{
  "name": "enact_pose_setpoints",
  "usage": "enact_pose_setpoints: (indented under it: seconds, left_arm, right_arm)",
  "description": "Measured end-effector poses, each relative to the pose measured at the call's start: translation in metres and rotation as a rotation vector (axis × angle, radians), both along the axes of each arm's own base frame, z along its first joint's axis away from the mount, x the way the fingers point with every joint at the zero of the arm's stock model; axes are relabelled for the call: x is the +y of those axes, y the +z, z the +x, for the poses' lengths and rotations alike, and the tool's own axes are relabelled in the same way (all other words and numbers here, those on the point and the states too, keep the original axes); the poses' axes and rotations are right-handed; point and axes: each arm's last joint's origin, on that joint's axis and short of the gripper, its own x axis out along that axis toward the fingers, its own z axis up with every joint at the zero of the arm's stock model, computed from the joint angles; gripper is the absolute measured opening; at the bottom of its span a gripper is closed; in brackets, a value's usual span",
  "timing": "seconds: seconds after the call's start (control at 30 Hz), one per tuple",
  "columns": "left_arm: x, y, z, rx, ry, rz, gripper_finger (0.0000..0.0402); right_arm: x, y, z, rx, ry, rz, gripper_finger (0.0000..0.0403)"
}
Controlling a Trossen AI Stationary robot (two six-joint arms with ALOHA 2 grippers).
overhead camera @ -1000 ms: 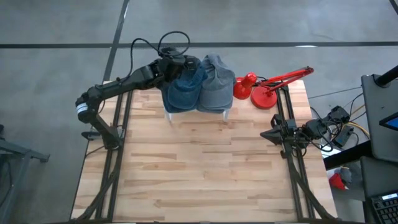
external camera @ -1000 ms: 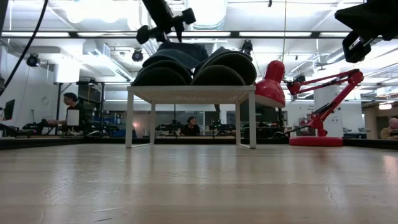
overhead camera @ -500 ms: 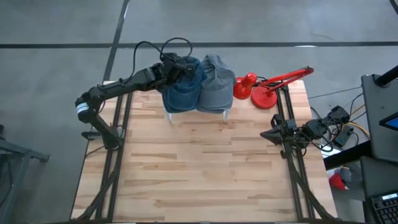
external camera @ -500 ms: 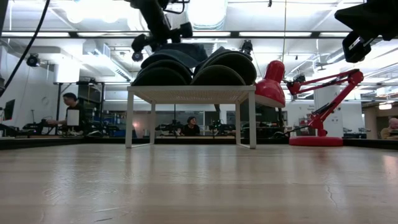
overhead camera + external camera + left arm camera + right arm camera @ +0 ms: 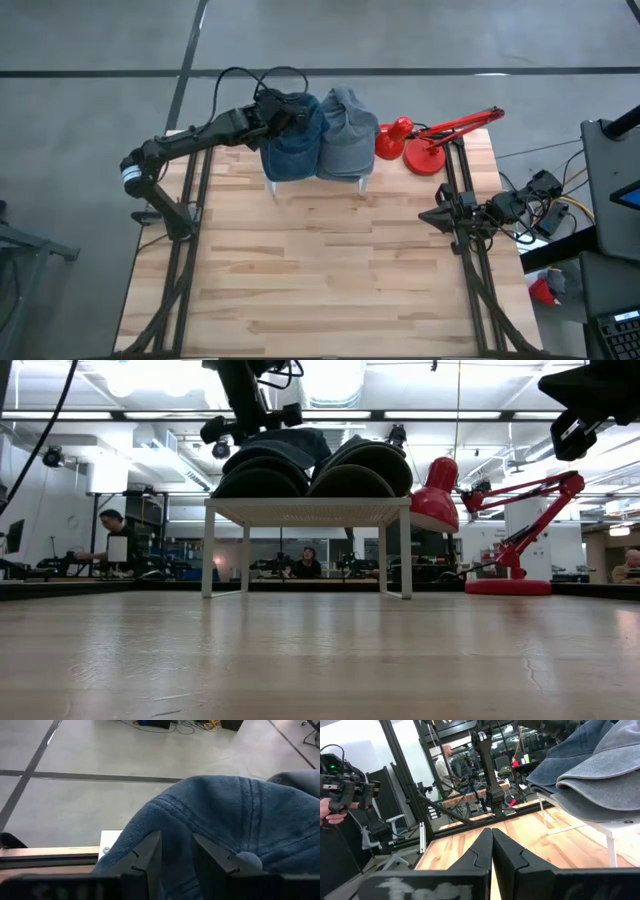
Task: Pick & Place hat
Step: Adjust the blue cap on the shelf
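While my left end effector point(image 5: 172, 855) hovers over the blue hat point(image 5: 292, 135), fingers slightly apart, the hat lies on the white rack point(image 5: 308, 510) beside the grey hat point(image 5: 347, 133). Its long axis runs front-to-back, brim toward the worktop point(image 5: 330, 270) centre. Right end effector point(image 5: 492, 845): fingers together, parked right.

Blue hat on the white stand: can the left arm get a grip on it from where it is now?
Probably yes. The left gripper is open, its fingers right over the blue hat at its crown; nothing lies between them. The grey hat sits beside it, on the far side from the arm.
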Motion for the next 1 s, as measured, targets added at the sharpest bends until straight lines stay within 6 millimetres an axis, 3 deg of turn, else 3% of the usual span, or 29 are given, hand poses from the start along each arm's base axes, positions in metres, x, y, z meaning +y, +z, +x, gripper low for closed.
enact_pose_setpoints:
  seconds: [0.5,0.73,1.0]
  left_arm:
    - [-0.015,0.039,-0.016,-0.064,-0.011,0.066,0.0094]
    - [-0.027,0.052,0.008,-0.144,-0.319,0.12,0.0094]
    - [-0.026,0.036,0.03,-0.151,-0.416,0.07,0.0094]
  right_arm:
    - [0.0,0.0,0.0,0.0,0.0,0.0,0.0008]
    - [0.0,0.0,0.0,0.0,-0.001,-0.004,0.0008]
    - [0.0,0.0,0.0,0.0,-0.001,-0.003,0.0008]
